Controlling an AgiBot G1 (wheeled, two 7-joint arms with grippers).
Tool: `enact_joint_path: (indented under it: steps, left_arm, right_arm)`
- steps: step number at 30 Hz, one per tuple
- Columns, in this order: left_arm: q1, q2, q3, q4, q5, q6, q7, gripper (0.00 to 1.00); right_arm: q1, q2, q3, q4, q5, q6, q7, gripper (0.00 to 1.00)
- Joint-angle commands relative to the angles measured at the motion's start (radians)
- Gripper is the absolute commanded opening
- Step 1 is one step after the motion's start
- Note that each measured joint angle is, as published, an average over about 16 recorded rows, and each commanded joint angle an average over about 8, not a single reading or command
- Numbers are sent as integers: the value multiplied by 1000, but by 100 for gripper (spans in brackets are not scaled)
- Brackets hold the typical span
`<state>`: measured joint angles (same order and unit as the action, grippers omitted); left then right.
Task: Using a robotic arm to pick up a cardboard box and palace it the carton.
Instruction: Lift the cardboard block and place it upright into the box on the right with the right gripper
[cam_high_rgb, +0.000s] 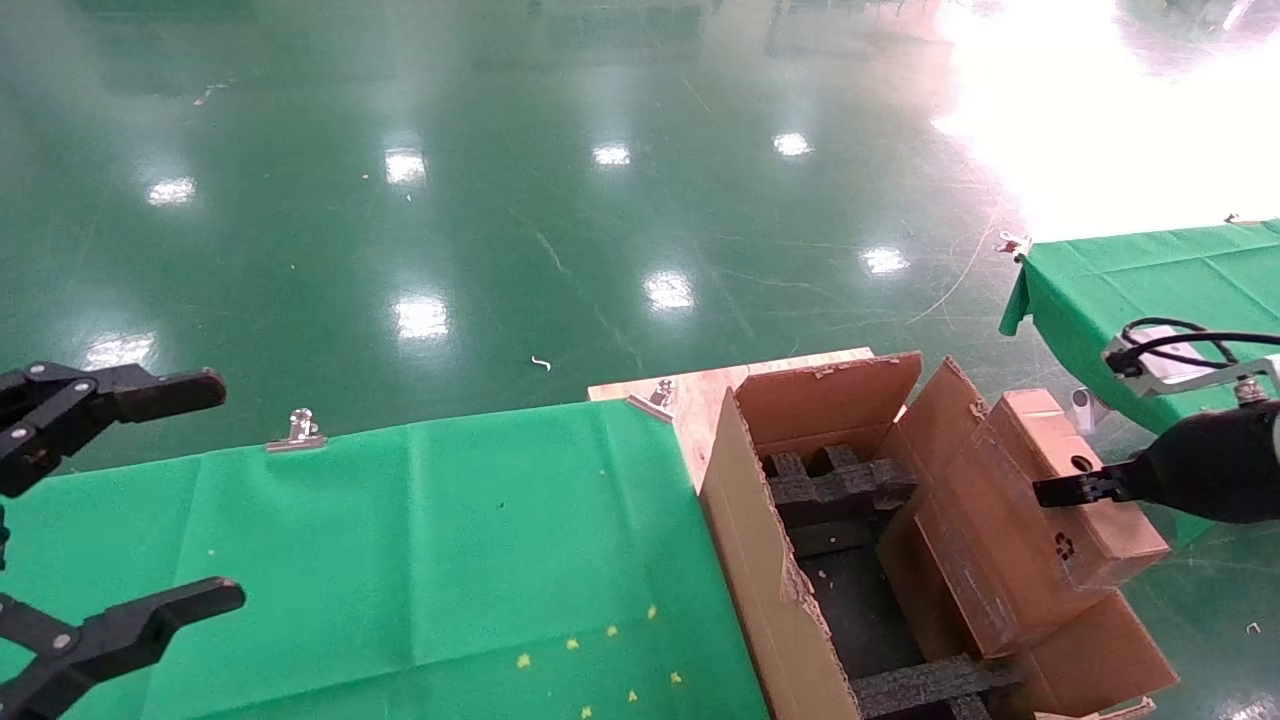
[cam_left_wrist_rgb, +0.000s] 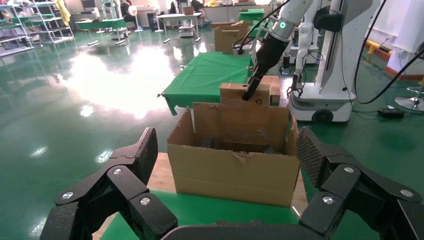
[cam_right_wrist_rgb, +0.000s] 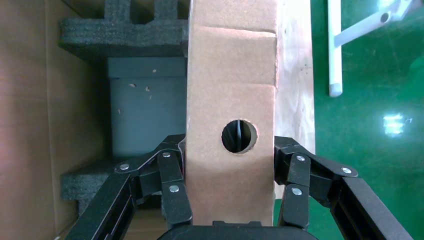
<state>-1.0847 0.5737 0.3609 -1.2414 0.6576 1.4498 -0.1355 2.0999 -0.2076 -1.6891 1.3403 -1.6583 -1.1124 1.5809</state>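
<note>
The small flat cardboard box (cam_high_rgb: 1035, 420) hangs tilted over the right side of the carton (cam_high_rgb: 760, 560), by its raised right flap. My right gripper (cam_high_rgb: 1075, 490) is shut on the box. In the right wrist view the fingers (cam_right_wrist_rgb: 172, 190) clamp both broad faces of the box (cam_right_wrist_rgb: 230, 75), whose narrow side with the round hole faces the camera. Black foam inserts (cam_right_wrist_rgb: 85, 40) lie in the carton below. My left gripper (cam_high_rgb: 215, 490) is open and empty over the green table at the far left. The left wrist view shows the carton (cam_left_wrist_rgb: 235, 172), the box (cam_left_wrist_rgb: 232, 92) and the white arm (cam_left_wrist_rgb: 292, 12).
The carton stands on a wooden board (cam_high_rgb: 700, 395) at the right end of a green-clothed table (cam_high_rgb: 450, 540) with metal clips (cam_high_rgb: 300, 430). A second green table (cam_high_rgb: 1150, 280) stands at the right. A white robot base (cam_left_wrist_rgb: 325, 100) stands beyond the carton.
</note>
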Motion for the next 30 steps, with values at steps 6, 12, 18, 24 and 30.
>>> enact_joint_path:
  steps: [6, 12, 18, 24, 30]
  left_arm:
    - [0, 0, 0, 0, 0, 0, 0, 100]
    - [0, 0, 0, 0, 0, 0, 0, 100]
    - [0, 0, 0, 0, 0, 0, 0, 100]
    - [0, 0, 0, 0, 0, 0, 0, 100]
    - [0, 0, 0, 0, 0, 0, 0, 100]
  right_arm:
    - [-38, -19, -21, -4, -10, 47, 31, 0]
    - [-72, -38, -37, -5, -34, 101, 51, 0]
    - [-102, -50, -51, -5, -51, 155, 73, 0]
    - [-111, -67, -50, -11, -79, 200, 107, 0]
    - [-112, -79, -51, -14, -111, 217, 132, 0]
